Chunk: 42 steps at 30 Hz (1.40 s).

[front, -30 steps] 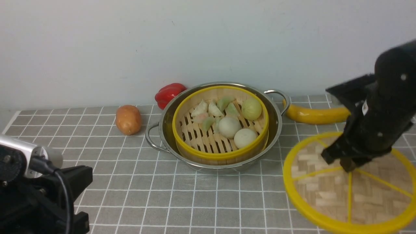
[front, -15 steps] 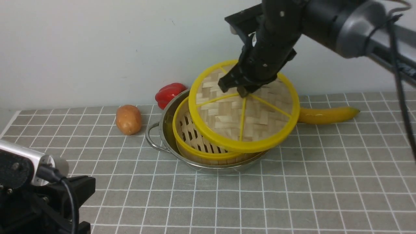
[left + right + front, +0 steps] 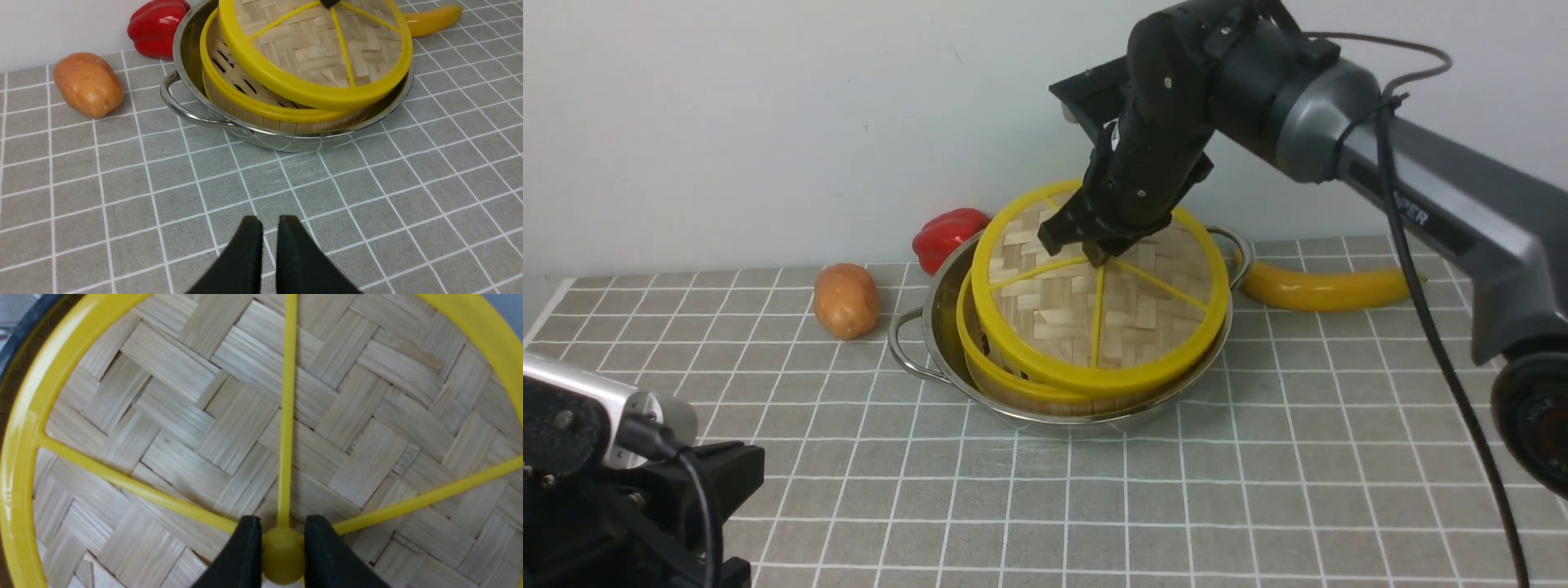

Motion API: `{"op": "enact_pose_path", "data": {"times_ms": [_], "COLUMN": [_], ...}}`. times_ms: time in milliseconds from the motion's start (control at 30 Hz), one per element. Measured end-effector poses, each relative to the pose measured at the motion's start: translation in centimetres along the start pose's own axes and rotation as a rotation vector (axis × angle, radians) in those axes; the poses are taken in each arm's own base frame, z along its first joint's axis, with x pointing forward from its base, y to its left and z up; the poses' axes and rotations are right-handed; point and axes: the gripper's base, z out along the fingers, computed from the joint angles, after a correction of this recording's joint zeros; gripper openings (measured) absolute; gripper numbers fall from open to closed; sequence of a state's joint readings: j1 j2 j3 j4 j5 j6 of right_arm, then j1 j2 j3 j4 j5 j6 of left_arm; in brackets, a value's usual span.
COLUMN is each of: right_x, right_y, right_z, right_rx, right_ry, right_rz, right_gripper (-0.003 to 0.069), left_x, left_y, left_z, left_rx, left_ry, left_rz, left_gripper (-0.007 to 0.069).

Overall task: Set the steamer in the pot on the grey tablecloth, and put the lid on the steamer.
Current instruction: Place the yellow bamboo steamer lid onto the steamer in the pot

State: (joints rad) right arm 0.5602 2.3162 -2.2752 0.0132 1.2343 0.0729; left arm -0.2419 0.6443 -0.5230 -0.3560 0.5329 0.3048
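The steamer (image 3: 982,365) sits inside the pot (image 3: 938,314) on the grey tablecloth (image 3: 1045,506). My right gripper (image 3: 1088,249) is shut on the centre knob (image 3: 282,551) of the lid (image 3: 1094,322). The lid hangs tilted over the steamer and a little to its right. Its left edge is raised, so part of the steamer's slatted floor (image 3: 231,75) shows under it. The buns and dumplings are hidden beneath. My left gripper (image 3: 269,222) is high over bare cloth in front of the pot (image 3: 286,143), its fingers a narrow gap apart with nothing between them.
A potato (image 3: 845,300) lies left of the pot, a red pepper (image 3: 947,235) behind it by the wall, and a banana (image 3: 1323,287) to its right. The left arm's body (image 3: 596,482) fills the near left corner. The right arm reaches in from the right.
My right arm carried the lid from the front right of the cloth up and left over the pot, then lowered it towards the steamer's top. The left arm barely moved.
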Motion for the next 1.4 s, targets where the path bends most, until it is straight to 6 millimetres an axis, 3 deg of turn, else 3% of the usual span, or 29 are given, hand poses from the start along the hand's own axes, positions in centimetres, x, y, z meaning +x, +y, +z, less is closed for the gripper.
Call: {"op": "enact_pose_path", "data": {"times_ms": [333,1400], "right_x": [0.3,-0.6], "right_y": [1.5,1.4], "right_z": [1.3,1.8], "right_rx": [-0.027,-0.003], "right_ry": [0.021,-0.076], "right_rz": [-0.080,-0.133], "right_gripper": [0.0146,0.0146], "left_x": [0.0,0.1], "left_y": [0.0,0.0], "left_z": [0.0,0.0], "left_rx": [0.000,0.005], "left_ry": [0.000,0.015], "left_rz": [0.001,0.001], "left_gripper": [0.0054,0.0074]}}
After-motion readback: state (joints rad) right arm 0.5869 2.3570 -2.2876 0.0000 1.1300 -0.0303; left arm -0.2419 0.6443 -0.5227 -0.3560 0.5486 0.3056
